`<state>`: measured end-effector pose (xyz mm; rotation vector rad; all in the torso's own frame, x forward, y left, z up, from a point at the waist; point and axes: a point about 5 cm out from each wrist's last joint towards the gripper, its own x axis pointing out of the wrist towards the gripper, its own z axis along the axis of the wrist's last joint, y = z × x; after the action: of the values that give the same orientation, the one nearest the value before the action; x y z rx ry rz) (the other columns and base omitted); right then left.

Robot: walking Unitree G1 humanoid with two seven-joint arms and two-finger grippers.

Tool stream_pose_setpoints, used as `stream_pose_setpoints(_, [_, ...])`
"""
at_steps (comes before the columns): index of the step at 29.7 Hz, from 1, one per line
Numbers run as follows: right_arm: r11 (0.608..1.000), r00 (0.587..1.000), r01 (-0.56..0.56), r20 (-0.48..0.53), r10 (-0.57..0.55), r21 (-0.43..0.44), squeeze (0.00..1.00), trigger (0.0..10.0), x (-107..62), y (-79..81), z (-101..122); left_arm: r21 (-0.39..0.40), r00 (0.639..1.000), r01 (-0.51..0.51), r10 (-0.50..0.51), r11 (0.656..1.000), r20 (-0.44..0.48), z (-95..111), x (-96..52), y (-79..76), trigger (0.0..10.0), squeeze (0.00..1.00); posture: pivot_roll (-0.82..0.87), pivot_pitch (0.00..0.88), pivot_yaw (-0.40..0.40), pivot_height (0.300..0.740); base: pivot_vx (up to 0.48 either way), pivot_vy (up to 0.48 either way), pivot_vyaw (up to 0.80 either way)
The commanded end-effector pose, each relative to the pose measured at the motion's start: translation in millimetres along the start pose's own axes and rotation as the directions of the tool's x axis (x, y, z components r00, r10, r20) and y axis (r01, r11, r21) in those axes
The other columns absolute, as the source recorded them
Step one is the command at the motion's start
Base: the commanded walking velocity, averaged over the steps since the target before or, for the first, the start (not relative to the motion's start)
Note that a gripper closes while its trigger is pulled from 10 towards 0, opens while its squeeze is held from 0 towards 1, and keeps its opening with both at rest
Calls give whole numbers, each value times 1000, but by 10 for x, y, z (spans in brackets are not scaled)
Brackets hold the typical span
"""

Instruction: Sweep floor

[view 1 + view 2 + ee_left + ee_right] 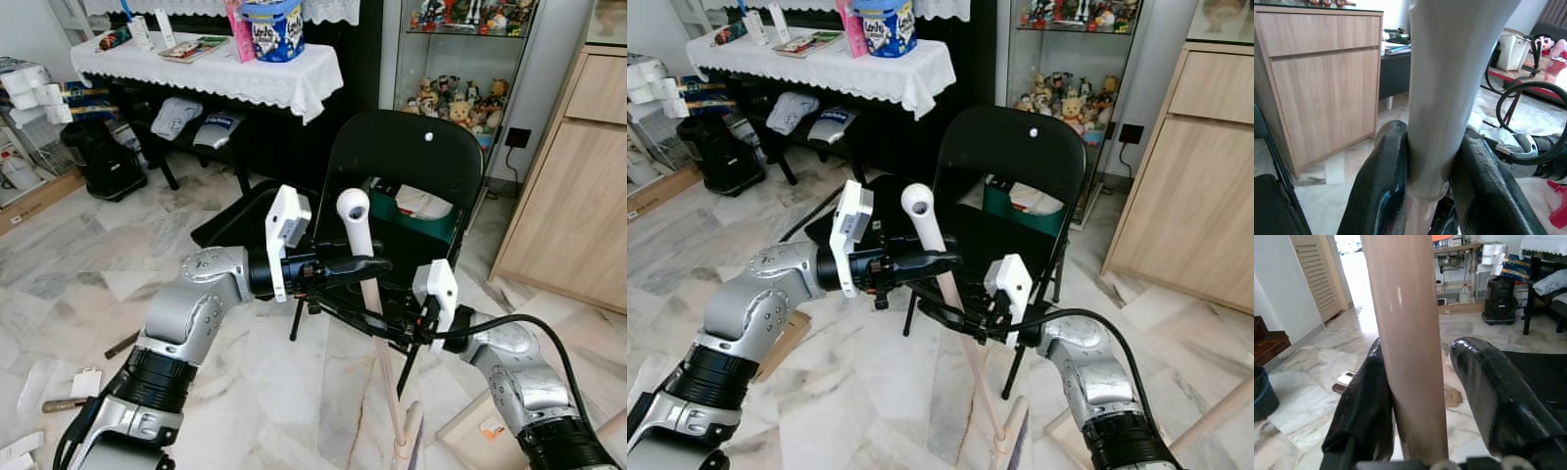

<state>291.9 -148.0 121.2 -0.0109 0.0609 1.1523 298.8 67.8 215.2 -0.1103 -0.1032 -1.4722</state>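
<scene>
The broom's white handle top [353, 209] rises in front of me, and its wooden pole [385, 362] slants down toward the floor. My left gripper [364, 264] is shut on the pale upper grip [1449, 98], with both black fingers [1382, 186] pressed against it. Lower on the pole, my right gripper [380, 323] stands open around the wood [1405, 357]. One of its fingers [1364, 406] touches the pole, while the other finger [1508, 391] stands slightly off it.
An empty black folding chair [411, 157] stands right behind the broom. A wooden cabinet [578, 196] is at the right, a cloth-covered table [216, 73] at the back left. Paper scraps [86, 382] lie on the marble floor at my left, cardboard [480, 431] at my right.
</scene>
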Motion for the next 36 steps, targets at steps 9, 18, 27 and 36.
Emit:
stream_pose_setpoints(9, [999, 999, 37, 38, -36, -25, 0, 0, 4, -74, 104, -31, 998, 67, -67, 997, 15, -24, 30, -69, 10000, 0, -96, 0, 127, 740, 0, 0, 0])
stream_pose_setpoints(18, [999, 998, 36, 44, -35, -27, 0, 0, 6, -76, 113, -30, 998, 66, -66, 997, 15, -24, 32, -61, 10000, 0, -98, 0, 129, 740, 0, 0, 0])
stream_pose_setpoints(27, [999, 998, 34, 48, -33, -22, 0, 0, 5, -70, 110, -30, 998, 55, -54, 998, 23, -14, 24, -43, 10000, 0, -95, 0, 127, 740, 0, 0, 0])
stream_pose_setpoints(36, [999, 998, 33, 53, -32, -19, 0, 0, 12, -70, 112, -44, 998, 20, -17, 999, 52, -9, -1, -9, 10000, 0, -91, 0, 126, 740, 0, 0, 0])
